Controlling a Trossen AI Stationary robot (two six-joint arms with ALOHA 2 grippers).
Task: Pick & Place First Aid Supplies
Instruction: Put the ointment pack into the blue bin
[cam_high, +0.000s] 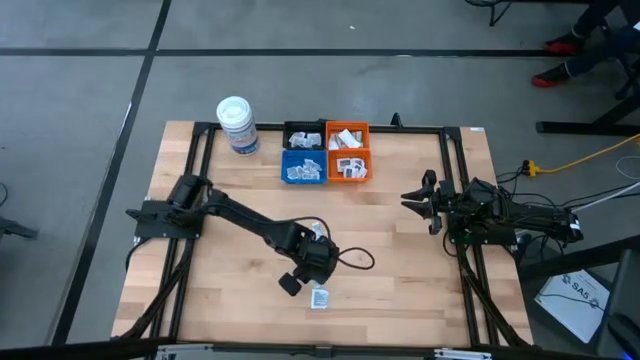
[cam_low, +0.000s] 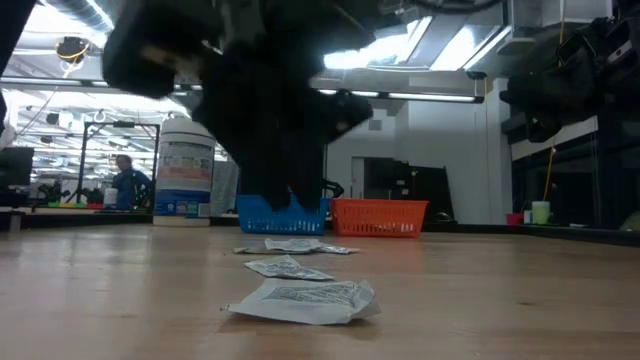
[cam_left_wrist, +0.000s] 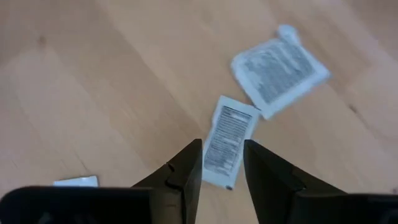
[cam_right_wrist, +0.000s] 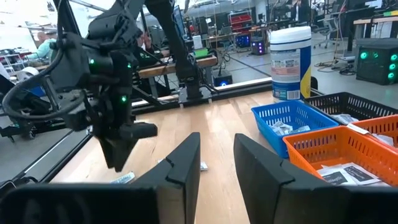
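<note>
Three small white printed sachets lie flat on the wooden table. In the left wrist view one sachet (cam_left_wrist: 229, 144) lies right under my left gripper (cam_left_wrist: 222, 144), a crumpled one (cam_left_wrist: 280, 65) lies beyond it, and a third (cam_left_wrist: 76, 181) shows at the edge. My left gripper (cam_high: 310, 265) is open and points down over the middle sachet (cam_low: 285, 268), its fingers either side of one end; I see no touch. The nearest sachet (cam_high: 319, 297) lies by the near edge. My right gripper (cam_high: 418, 198) waits open at the table's right side.
At the far middle stand small bins: black (cam_high: 303, 136), blue (cam_high: 303, 168) and two orange (cam_high: 349, 150), all with sachets inside. A white lidded tub (cam_high: 237, 125) stands left of them. A black cable (cam_high: 358, 260) loops beside the left wrist. A person shows in the room behind.
</note>
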